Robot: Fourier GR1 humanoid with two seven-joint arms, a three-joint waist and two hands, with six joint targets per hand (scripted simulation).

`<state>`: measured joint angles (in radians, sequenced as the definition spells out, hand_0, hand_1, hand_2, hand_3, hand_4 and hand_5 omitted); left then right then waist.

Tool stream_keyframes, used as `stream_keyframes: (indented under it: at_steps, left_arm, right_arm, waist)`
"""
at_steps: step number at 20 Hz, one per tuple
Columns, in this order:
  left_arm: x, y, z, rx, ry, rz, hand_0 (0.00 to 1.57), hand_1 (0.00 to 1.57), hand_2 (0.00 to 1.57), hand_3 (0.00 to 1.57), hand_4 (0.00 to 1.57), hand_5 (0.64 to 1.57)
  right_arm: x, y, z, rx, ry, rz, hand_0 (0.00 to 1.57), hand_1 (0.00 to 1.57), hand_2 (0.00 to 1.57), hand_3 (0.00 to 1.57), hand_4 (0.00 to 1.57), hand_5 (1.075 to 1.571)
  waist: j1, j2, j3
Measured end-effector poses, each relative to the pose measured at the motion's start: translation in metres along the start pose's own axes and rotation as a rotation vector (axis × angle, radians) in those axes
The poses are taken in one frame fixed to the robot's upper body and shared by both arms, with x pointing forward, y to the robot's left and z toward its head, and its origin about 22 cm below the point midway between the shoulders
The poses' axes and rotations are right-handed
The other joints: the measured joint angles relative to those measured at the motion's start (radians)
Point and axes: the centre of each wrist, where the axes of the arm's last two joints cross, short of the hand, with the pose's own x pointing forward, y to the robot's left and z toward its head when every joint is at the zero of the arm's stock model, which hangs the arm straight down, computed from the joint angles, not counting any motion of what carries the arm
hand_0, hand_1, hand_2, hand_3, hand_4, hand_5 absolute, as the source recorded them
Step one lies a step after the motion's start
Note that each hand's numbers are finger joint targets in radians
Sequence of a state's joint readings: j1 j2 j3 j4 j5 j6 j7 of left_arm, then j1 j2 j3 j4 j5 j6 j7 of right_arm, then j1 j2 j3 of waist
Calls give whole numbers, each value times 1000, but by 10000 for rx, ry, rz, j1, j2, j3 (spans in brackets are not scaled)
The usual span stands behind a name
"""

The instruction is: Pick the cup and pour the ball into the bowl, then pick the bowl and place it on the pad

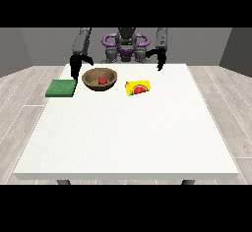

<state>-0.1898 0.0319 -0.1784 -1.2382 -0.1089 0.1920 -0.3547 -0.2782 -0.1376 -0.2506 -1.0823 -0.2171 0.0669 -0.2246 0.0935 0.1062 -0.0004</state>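
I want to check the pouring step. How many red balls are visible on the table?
1. The red ball lies inside the wooden bowl. The yellow cup lies on its side beside the bowl; its inside is not visible, so another could be hidden.

We see a white tabletop [128, 132] with three things on it, all toward its far edge. A green pad [61, 88] lies at the far left edge. Just beside it sits a brown bowl [100, 79] with a red ball [102, 80] inside. A yellow cup [138, 88] lies on its side near the far edge's middle.
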Motion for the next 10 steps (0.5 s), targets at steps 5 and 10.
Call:
stream_keyframes:
  at_steps: [5,10]
  left_arm:
    - [7,1,-2,-62,-84,79,0,0,0,0,946,1429]
    - [27,0,-9,-258,-268,49,0,0,0,0,957,1427]
  right_arm:
    - [-29,1,3,-51,363,-13,0,0,0,0,375,1571]
    - [-57,-14,16,-266,435,35,0,0,0,0,352,1571]
  waist:
    - [-5,-69,6]
    - [99,-30,9]
